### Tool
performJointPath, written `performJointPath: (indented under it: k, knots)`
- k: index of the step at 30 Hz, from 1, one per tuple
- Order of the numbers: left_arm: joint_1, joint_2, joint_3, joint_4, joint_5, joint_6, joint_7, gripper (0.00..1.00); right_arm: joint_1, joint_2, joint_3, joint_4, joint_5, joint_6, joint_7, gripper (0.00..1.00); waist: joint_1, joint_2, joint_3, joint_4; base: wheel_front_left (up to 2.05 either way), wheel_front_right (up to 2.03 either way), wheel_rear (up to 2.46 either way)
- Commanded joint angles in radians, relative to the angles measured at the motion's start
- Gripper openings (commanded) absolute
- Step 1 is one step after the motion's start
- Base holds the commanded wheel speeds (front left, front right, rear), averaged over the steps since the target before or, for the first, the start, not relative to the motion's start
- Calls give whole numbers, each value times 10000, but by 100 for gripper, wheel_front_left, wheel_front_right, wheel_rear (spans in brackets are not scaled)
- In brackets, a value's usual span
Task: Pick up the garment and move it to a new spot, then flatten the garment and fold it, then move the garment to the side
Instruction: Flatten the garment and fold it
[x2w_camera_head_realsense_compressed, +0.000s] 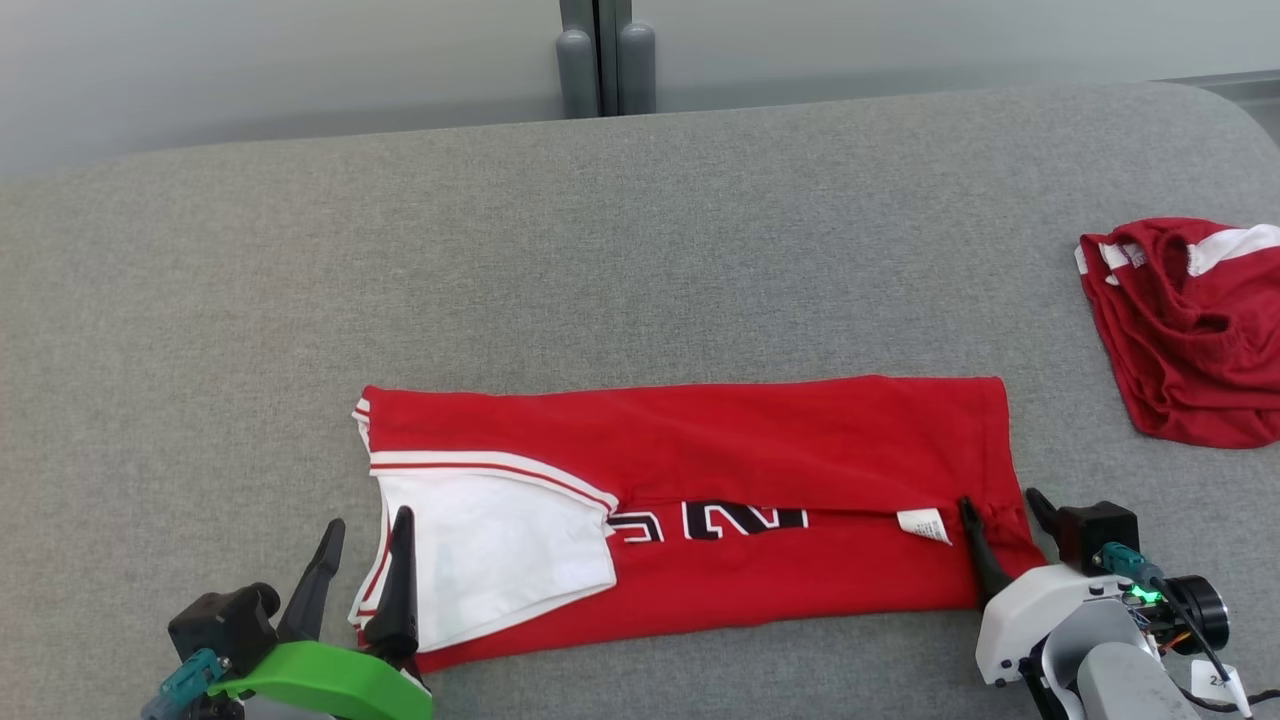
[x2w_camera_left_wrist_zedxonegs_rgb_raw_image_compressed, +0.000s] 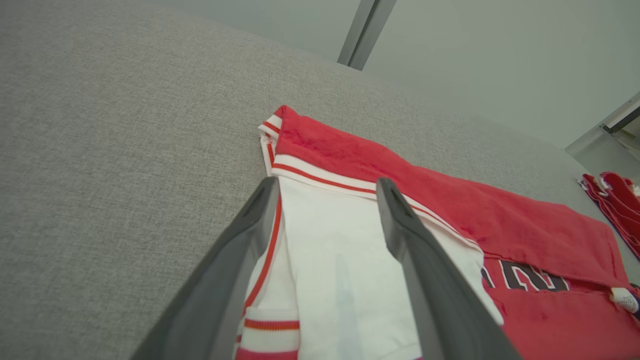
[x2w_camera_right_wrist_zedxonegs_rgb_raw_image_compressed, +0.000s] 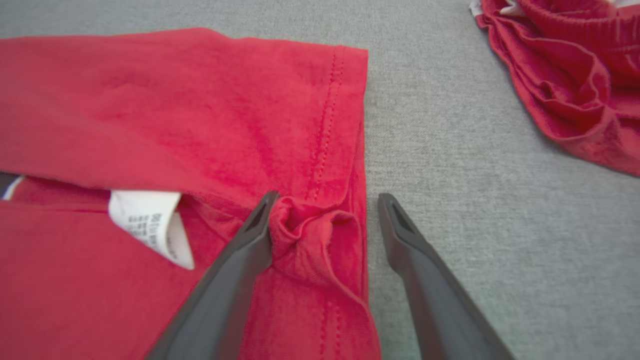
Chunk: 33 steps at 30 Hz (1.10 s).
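Observation:
The garment (x2w_camera_head_realsense_compressed: 700, 460) is a red jersey with white trim and black lettering, folded into a long strip across the grey surface. Its white sleeve end lies at the left (x2w_camera_left_wrist_zedxonegs_rgb_raw_image_compressed: 340, 260), its hem end at the right (x2w_camera_right_wrist_zedxonegs_rgb_raw_image_compressed: 225, 125), where a white care label (x2w_camera_right_wrist_zedxonegs_rgb_raw_image_compressed: 150, 225) pokes out. My left gripper (x2w_camera_head_realsense_compressed: 365, 530) is open, its fingers straddling the white sleeve panel. My right gripper (x2w_camera_head_realsense_compressed: 1000, 505) is open over the hem corner, one finger (x2w_camera_right_wrist_zedxonegs_rgb_raw_image_compressed: 250, 240) touching a bunched fold of red cloth, the other finger (x2w_camera_right_wrist_zedxonegs_rgb_raw_image_compressed: 415, 245) over bare grey fabric. Nothing is held.
A second red garment (x2w_camera_head_realsense_compressed: 1190, 330) with white stripes lies crumpled at the right edge, also seen as a crumpled heap (x2w_camera_right_wrist_zedxonegs_rgb_raw_image_compressed: 565, 80) in the right wrist view. The grey padded surface (x2w_camera_head_realsense_compressed: 600, 250) stretches wide behind the jersey. Two grey posts (x2w_camera_head_realsense_compressed: 605, 60) stand beyond the far edge.

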Motion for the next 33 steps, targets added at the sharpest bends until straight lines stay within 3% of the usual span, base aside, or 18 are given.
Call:
performJointPath:
  k: [1,2,9,16,21,25,33]
  knots:
    - [-160,-19,61,29,48,-79,-36,100,-51,-22,86,267,-45,-17,-42,11,0,0,4,-21,0,0,0]
    - [-171,-49,66,41,74,-75,-37,100,-117,-22,115,429,-8,-16,-107,0,0,0,6,-29,0,0,0]
    - [-172,-149,195,77,240,-124,-43,100,-634,-53,-204,796,74,-20,-393,0,0,0,22,-145,0,0,0]
    - [-91,-210,343,33,420,-170,-37,100,-923,-56,-960,383,-173,-20,-330,0,0,0,-25,-438,0,0,0]
    - [-49,-283,390,50,524,-197,-38,100,-656,-211,-1934,-758,-713,-21,335,0,0,0,-86,-621,0,0,0]
    - [-34,-349,372,111,577,-261,-39,100,-367,-170,-2277,-1861,-453,-19,1006,0,0,0,-118,-735,0,0,0]
    - [-215,-445,292,260,647,-341,-39,100,239,-37,-1476,-3610,837,-17,1961,0,0,0,-169,-752,0,0,0]
